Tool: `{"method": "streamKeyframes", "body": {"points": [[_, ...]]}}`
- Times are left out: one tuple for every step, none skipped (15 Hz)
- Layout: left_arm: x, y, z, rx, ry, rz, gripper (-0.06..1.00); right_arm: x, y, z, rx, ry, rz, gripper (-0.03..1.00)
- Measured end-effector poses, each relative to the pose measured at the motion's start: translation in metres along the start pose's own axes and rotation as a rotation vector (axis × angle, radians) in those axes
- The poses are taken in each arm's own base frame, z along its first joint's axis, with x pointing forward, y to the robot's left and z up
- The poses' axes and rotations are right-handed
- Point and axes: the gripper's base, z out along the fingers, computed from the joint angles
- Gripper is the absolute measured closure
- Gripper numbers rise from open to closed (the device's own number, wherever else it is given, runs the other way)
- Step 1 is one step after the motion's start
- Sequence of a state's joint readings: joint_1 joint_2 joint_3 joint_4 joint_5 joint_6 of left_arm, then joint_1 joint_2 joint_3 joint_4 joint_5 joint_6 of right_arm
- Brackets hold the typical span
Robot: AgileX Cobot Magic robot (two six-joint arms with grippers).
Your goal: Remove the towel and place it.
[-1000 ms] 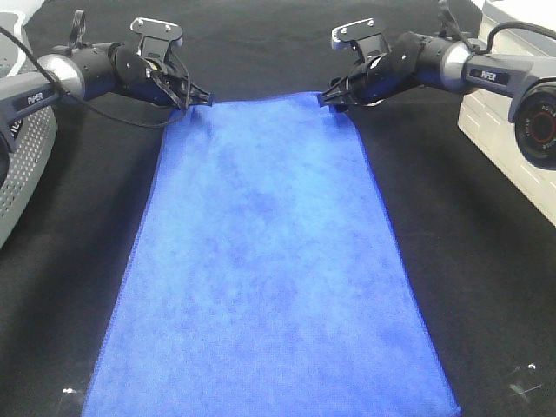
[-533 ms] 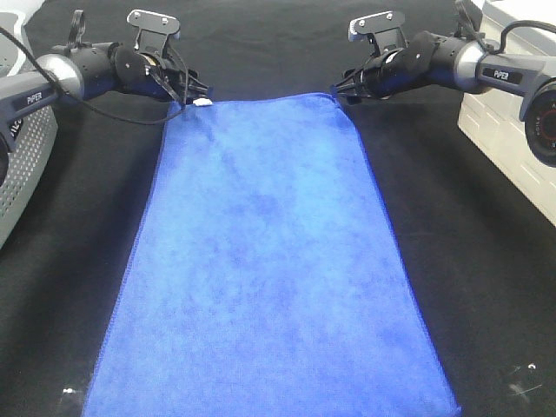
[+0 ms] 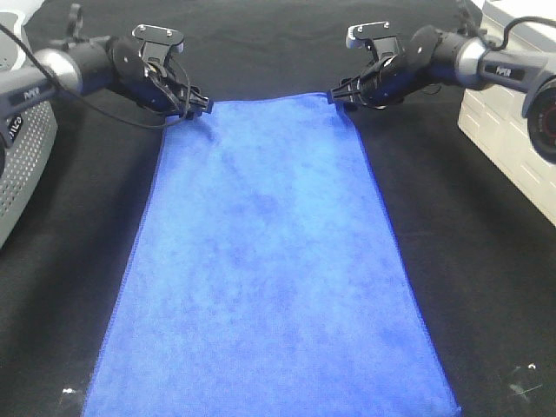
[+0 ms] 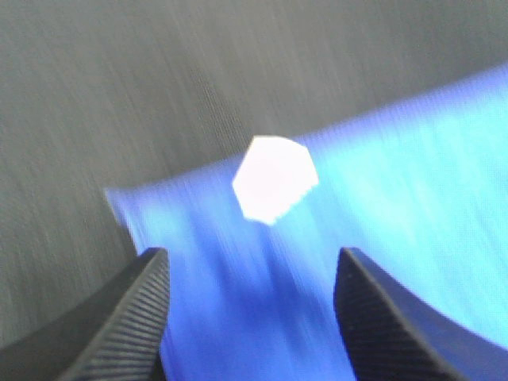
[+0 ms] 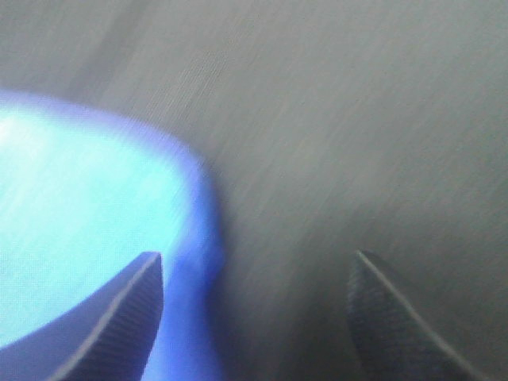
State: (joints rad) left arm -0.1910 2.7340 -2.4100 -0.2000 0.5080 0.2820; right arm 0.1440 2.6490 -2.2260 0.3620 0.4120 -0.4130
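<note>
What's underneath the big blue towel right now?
The royal-blue microfibre towel lies flat on the black table cloth, which shows all around it. Whatever sits beneath its middle is covered.

High view looking down the towel (image 3: 269,261), wrist views close — each on a far corner

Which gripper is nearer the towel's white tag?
Left. The left gripper is open right at the white tag on the towel; the right gripper is at the opposite far corner.
</note>
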Motion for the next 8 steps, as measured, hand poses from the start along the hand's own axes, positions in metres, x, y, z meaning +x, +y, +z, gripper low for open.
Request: {"method": "streamKeyframes", "body": {"points": [[-0.005, -0.002, -0.011, 0.018, 0.056, 0.003, 0.35, -0.004, 0.004, -0.010, -0.032, 0.053, -0.004, 0.32], [-0.013, -0.003, -0.026, 0.033, 0.109, -0.005, 0.33, -0.013, 0.008, -0.025, -0.066, 0.104, -0.010, 0.32], [-0.020, -0.005, -0.043, 0.047, 0.178, -0.032, 0.30, -0.023, 0.012, -0.043, -0.100, 0.152, -0.009, 0.32], [-0.025, -0.006, -0.061, 0.054, 0.257, -0.058, 0.27, -0.033, 0.016, -0.062, -0.128, 0.192, 0.006, 0.32], [-0.032, -0.007, -0.080, 0.054, 0.322, -0.091, 0.24, -0.042, 0.021, -0.083, -0.156, 0.249, 0.039, 0.31], [-0.039, -0.008, -0.102, 0.048, 0.381, -0.117, 0.21, -0.053, 0.025, -0.107, -0.177, 0.290, 0.066, 0.28], [-0.047, -0.008, -0.121, 0.040, 0.410, -0.140, 0.19, -0.061, 0.029, -0.130, -0.191, 0.338, 0.084, 0.24], [-0.059, -0.008, -0.139, 0.028, 0.390, -0.157, 0.19, -0.070, 0.032, -0.155, -0.194, 0.376, 0.095, 0.21]]}}
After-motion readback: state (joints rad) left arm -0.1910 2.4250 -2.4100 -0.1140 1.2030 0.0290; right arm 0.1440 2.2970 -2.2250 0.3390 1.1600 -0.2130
